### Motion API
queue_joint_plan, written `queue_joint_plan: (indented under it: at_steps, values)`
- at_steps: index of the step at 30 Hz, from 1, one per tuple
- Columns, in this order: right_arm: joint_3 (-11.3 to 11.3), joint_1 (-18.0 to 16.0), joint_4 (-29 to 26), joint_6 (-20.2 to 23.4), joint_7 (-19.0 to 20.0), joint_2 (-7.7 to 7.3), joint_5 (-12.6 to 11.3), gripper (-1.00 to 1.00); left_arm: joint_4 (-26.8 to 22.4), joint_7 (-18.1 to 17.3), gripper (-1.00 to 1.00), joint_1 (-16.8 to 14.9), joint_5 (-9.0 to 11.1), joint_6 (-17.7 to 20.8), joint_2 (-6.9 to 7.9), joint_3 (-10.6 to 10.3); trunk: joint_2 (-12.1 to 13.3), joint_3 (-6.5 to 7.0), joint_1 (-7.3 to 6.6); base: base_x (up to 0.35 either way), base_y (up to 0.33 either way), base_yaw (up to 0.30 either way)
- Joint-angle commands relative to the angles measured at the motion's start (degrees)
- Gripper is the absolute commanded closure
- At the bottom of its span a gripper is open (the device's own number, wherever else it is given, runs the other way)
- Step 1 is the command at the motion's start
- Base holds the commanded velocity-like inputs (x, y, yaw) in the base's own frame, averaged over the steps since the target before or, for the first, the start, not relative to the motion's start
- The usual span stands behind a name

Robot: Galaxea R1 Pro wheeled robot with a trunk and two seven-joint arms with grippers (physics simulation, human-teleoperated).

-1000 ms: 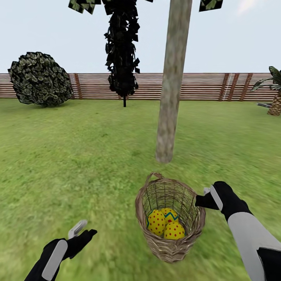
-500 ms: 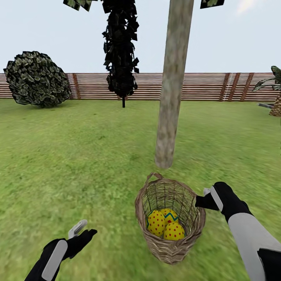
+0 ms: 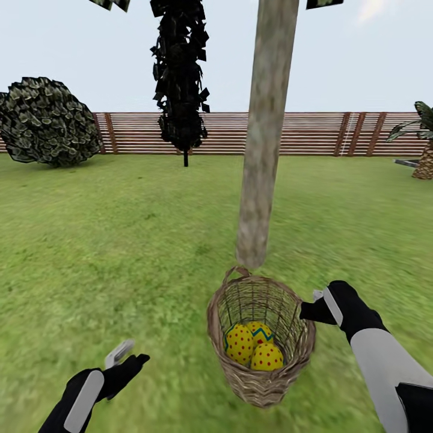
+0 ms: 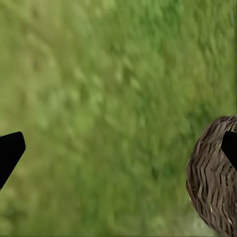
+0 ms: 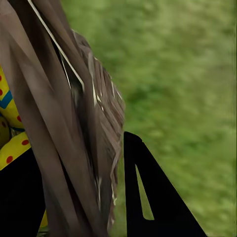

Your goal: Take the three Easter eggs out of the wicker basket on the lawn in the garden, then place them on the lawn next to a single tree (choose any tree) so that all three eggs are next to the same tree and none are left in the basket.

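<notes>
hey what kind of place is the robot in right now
Most likely a fenced garden or backyard: a wide green lawn, a brown slatted wooden fence along the far edge, and a thick tree plus a round bush under open sky.

The head camera looks forward and down across the lawn, with the wicker basket close in at 6 o'clock, the tree at 12 and the fence far behind. The left wrist camera faces down at grass, catching the basket's wall. The right wrist camera sits tight against the basket's rim. All three views share the basket.
</notes>
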Motion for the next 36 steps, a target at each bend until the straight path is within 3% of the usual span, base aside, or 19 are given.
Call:
queue_joint_plan:
  at_steps: [1,36]
  values:
    - [-0.1,0.0,-0.1,0.2,0.0,0.02,-1.1,1.00,0.0,0.5,-1.00,0.0,0.6,0.2,0.01,0.0,0.0,-0.06,0.02,0.329,0.000,0.000]
    - [0.1,0.2,0.5,-0.6,0.3,-0.28,-1.0,1.00,0.3,0.4,-1.00,0.0,0.8,0.4,0.09,0.3,0.0,-0.06,0.02,0.316,0.000,0.000]
